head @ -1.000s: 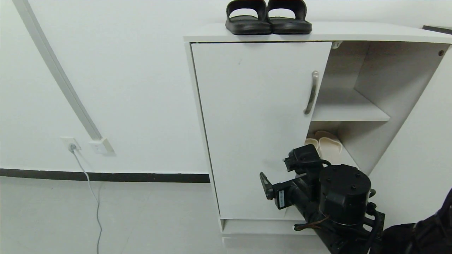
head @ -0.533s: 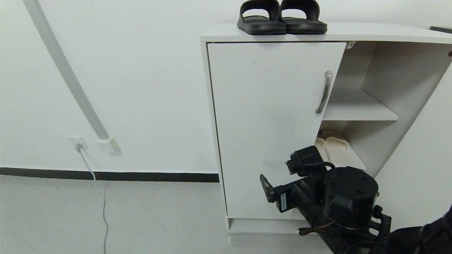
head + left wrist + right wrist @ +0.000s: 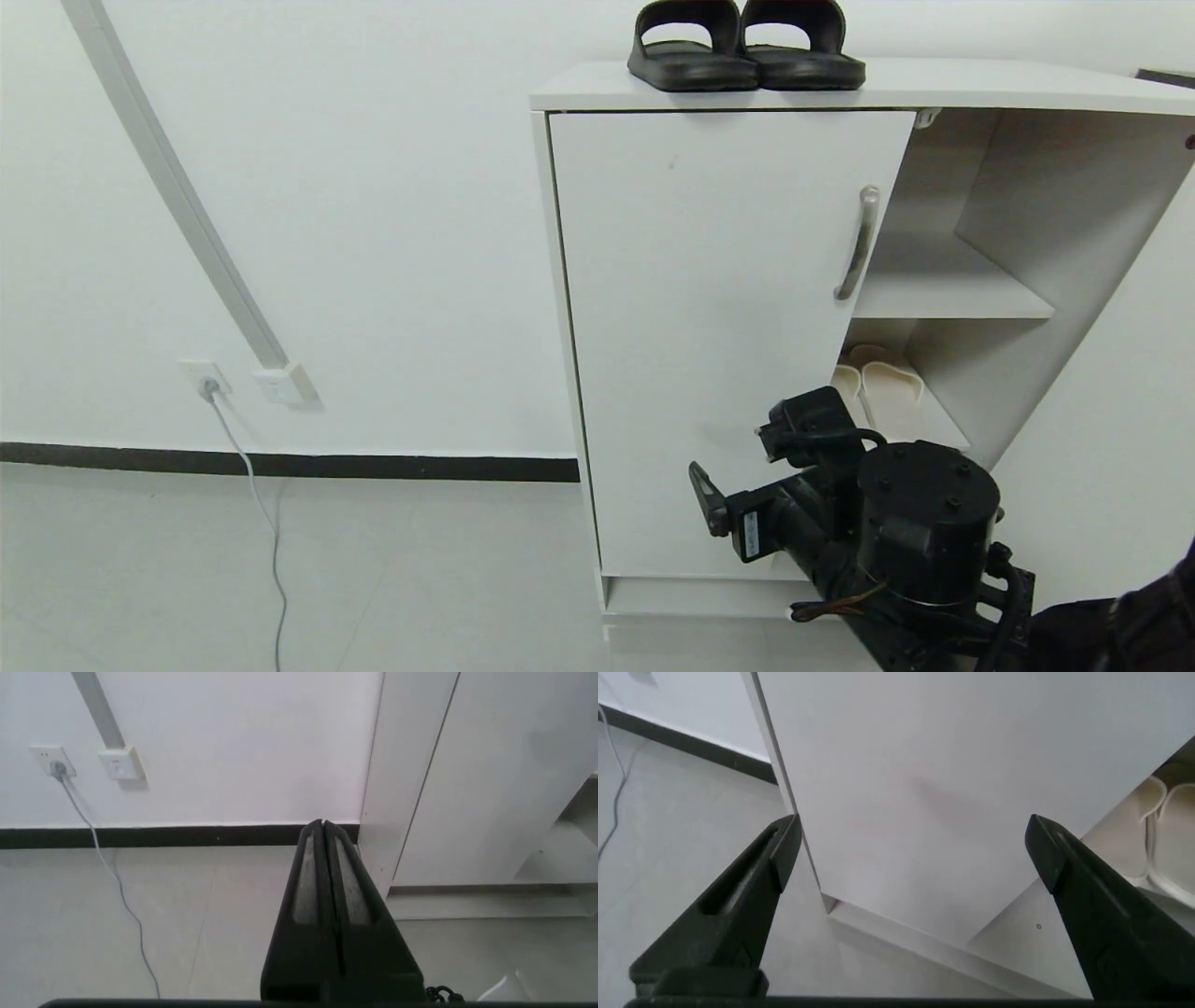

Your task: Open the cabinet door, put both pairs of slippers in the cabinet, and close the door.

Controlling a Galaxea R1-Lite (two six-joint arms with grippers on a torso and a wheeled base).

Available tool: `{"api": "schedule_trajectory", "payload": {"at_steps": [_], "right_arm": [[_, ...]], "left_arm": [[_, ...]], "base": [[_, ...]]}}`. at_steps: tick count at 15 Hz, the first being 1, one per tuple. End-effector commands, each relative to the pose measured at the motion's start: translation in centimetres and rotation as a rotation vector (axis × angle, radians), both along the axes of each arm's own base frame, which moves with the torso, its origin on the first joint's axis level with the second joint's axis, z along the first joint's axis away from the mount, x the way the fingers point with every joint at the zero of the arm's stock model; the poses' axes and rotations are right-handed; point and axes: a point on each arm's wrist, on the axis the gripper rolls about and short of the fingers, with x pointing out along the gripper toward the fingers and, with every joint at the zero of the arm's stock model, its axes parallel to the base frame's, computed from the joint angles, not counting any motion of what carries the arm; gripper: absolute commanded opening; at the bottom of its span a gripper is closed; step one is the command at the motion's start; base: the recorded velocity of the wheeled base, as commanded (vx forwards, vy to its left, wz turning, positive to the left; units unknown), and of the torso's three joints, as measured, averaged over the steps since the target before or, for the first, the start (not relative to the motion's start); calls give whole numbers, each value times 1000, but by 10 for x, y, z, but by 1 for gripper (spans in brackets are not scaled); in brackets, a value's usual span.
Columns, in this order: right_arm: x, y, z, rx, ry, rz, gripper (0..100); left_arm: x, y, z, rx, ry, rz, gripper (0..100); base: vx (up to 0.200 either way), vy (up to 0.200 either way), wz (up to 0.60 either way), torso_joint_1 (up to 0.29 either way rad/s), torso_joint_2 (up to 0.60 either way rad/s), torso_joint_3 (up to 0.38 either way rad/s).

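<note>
The right arm (image 3: 920, 523) comes in from the lower right of the head view. Its wrist is bent toward the frame's left, low in the picture. The right gripper (image 3: 913, 831) has its two black fingers (image 3: 747, 896) spread wide, with nothing between them. The left gripper (image 3: 322, 835) has its fingers pressed flat together, holding nothing.

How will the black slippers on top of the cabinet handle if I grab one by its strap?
The black slippers look like moulded foam: probably light and slightly bendy, so the strap may flex when pinched. They sit side by side, touching, at the cabinet top's front edge; nudging one would likely shift the other.
</note>
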Motion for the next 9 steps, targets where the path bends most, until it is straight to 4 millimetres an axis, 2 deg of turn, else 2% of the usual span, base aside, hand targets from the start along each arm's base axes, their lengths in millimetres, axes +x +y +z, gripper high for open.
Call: {"api": "schedule_trajectory", "payload": {"at_steps": [1, 7, 9], "right_arm": [[0, 1, -1, -4, 2, 0, 100], [1, 1, -2, -5, 3, -1, 100], [1, 1, -2, -5, 3, -1, 100]], "left_arm": [[0, 0, 0, 0, 0, 1, 0], [0, 0, 0, 0, 0, 1, 0], [0, 0, 0, 0, 0, 1, 0]], "base": [[0, 0, 0, 0, 0, 0], [0, 0, 0, 0, -14, -12], [0, 0, 0, 2, -200, -283]]}}
